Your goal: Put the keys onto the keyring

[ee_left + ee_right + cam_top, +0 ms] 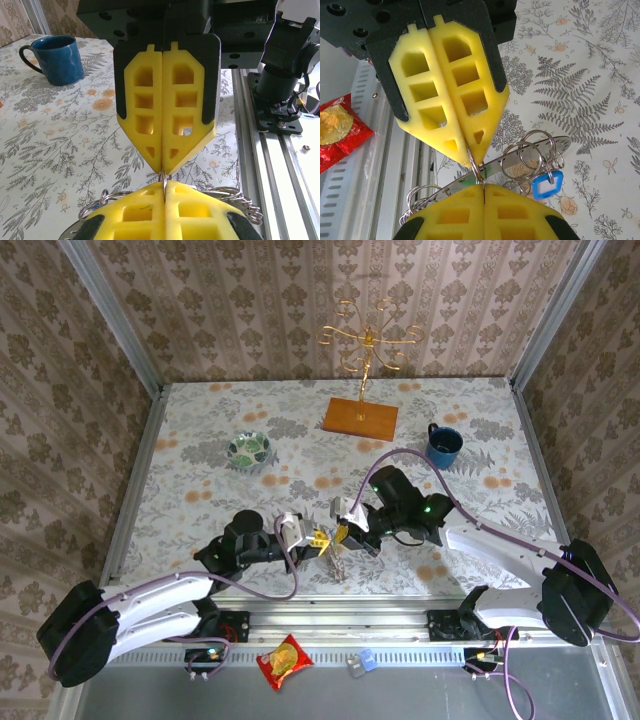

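Floral worktop (200, 510): L arm (150, 605) & R arm (500, 545) meet tip to tip at mid near edge. Gold stand (360, 418) at back, blue mug (444, 446) back R, bowl (249, 450) back L. L jaws & R jaws both fully shut, each pinching the same thin loop of the keyring (517, 159) btwn them. Blue key (547, 184) hangs on one of its rings.

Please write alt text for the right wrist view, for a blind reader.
The left gripper at top and right gripper at bottom, jaws shut, pinch one small metal ring. A blue key hangs on rings nearby.
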### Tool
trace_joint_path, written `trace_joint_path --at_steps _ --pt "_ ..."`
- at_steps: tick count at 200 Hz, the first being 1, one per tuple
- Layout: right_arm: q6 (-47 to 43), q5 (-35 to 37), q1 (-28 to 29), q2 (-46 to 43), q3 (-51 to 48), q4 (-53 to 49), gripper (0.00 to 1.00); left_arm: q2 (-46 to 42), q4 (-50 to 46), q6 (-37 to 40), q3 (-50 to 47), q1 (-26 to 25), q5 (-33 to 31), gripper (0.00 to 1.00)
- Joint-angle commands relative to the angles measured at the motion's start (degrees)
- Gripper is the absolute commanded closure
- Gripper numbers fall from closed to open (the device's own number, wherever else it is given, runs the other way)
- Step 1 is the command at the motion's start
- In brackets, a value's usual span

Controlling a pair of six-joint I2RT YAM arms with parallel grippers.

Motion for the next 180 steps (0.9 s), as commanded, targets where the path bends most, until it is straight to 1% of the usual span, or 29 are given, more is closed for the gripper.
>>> trace_joint_path --at_steps 1,25,46,54,84,106,141,180 --pt "0.85 0.2 -0.17 -0.58 -1.12 -0.24 1.0 -0.72 3.87 -0.54 -1.03 0.33 -0.72 1.0" --pt "1.4 -0.38 -0.06 0.96 -1.76 0.99 1.0 0.02 8.25 -1.76 -2.15 0.3 -1.26 1.0" --pt "3.56 -2.19 0.18 2.29 -2.68 4.88 1.0 1.67 12.03 -2.59 -2.8 0.12 -2.04 1.0" --pt "4.36 -2.55 0.11 2.08 -3.29 6.55 0.97 2.26 13.62 -3.06 -3.05 0.08 -2.26 1.0" --pt "6.08 -3.23 -0.73 -1.91 -6.75 13.78 0.81 3.43 17.39 -4.68 -4.08 -0.28 -3.05 1.0" --pt "6.94 -3.51 -1.62 -4.73 -9.1 16.98 0.75 3.64 18.67 -5.43 -4.61 -0.37 -2.89 1.0" --pt "8.08 -4.81 -1.99 -4.84 -10.09 19.15 0.73 4.56 20.78 -6.44 -4.86 -0.47 -2.31 1.0" --pt "9.24 -5.57 -1.99 -2.95 -10.45 21.84 0.72 5.57 22.37 -6.98 -4.75 -0.63 -1.42 1.0"
